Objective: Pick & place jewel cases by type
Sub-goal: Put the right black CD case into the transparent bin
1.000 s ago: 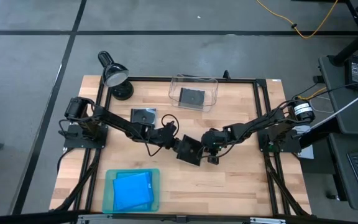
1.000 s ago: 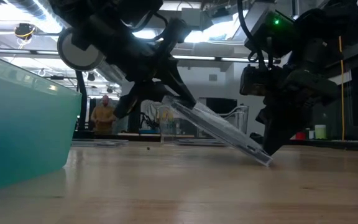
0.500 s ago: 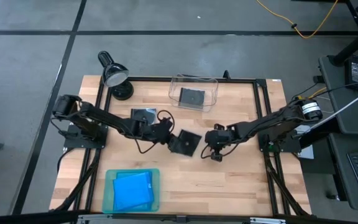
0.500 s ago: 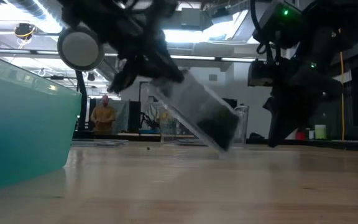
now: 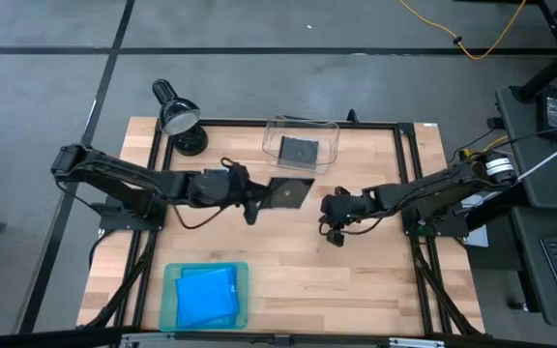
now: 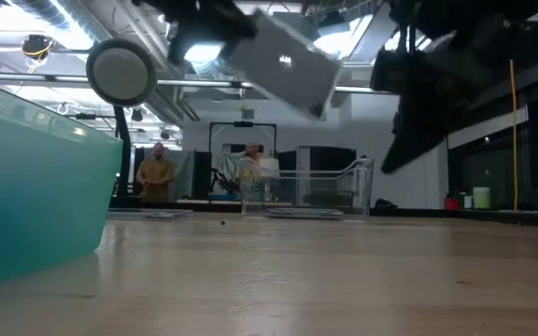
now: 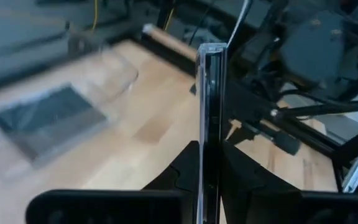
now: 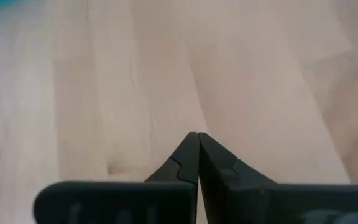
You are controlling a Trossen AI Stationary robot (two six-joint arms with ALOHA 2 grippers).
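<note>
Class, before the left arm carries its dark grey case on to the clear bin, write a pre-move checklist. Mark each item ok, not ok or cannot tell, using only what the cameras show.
1. Grip: the left gripper is shut on the dark grey jewel case, pinched edge-on between its fingers: ok.
2. Case lifted off the table; the low view shows it well above the wood: ok.
3. Right gripper shut, empty and off to the side of the case: ok.
4. Clear bin already holds one dark case; room for a second: cannot tell.
5. Sorting so far: blue cases in the teal tray, none in the bin: ok.
6. Grey case under the left arm: cannot tell, hidden.
</note>
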